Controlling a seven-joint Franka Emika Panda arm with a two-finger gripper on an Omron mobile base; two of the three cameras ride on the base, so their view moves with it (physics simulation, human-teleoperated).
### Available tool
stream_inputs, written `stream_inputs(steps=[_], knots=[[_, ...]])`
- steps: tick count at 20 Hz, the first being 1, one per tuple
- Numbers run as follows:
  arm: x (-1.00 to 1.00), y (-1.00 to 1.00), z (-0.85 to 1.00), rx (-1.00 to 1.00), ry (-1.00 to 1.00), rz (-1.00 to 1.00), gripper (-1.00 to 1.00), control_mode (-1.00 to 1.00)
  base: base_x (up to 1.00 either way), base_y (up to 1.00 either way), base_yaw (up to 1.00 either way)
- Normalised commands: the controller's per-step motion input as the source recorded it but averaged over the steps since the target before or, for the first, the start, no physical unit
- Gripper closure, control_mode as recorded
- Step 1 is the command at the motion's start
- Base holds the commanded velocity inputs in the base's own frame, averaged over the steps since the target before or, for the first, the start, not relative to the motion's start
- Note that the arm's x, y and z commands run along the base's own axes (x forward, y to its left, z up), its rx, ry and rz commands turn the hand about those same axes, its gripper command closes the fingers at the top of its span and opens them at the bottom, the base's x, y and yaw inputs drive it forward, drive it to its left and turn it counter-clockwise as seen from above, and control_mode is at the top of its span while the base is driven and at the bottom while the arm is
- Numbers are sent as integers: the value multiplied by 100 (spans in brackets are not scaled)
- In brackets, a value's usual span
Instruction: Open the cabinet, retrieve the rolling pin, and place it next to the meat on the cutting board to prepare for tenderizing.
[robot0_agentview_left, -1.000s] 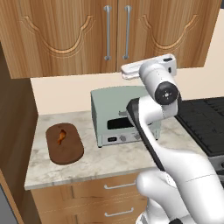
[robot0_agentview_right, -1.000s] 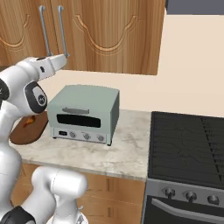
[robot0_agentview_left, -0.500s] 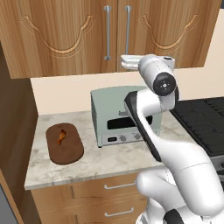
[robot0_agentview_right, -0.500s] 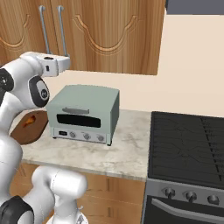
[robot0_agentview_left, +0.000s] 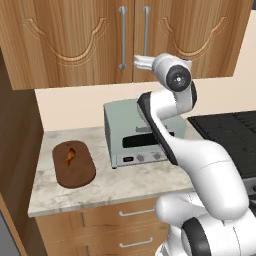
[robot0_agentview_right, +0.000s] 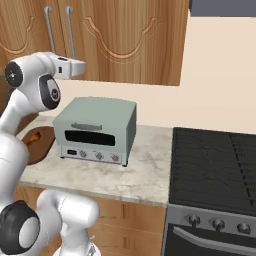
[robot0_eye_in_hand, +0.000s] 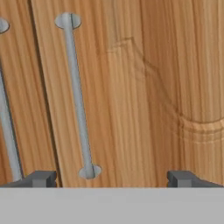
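- The cabinet (robot0_agentview_left: 100, 40) hangs on the wall above the counter, both doors shut, its two silver handles (robot0_eye_in_hand: 77, 96) side by side at the centre seam.
- The gripper (robot0_eye_in_hand: 111, 179) faces the right door close up, its jaws spread wide and holding nothing; the right door's handle runs between the two fingertips (robot0_eye_in_hand: 41, 178), nearer the left one in the hand view.
- The arm (robot0_agentview_left: 172, 130) rises from the base, bends over the toaster oven (robot0_agentview_right: 95, 130) and levels its wrist toward the lower edge of the doors.
- The board (robot0_agentview_left: 73, 164) lies on the counter (robot0_agentview_left: 120, 187) left of the oven, with the meat (robot0_agentview_left: 70, 156) on its far half.
- A stove (robot0_agentview_right: 215, 170) sits right of the counter, drawers (robot0_agentview_left: 125, 225) below it.
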Motion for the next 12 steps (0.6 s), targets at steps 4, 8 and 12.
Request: stream_inputs(steps=[4,8,12], knots=[[55,2,0,-7,10,2,-100,-100,0,0,0],[39,12,11,-12,4,5,-100,-100,0,0,0],[24,4,20,-11,3,7,-100,-100,0,0,0]])
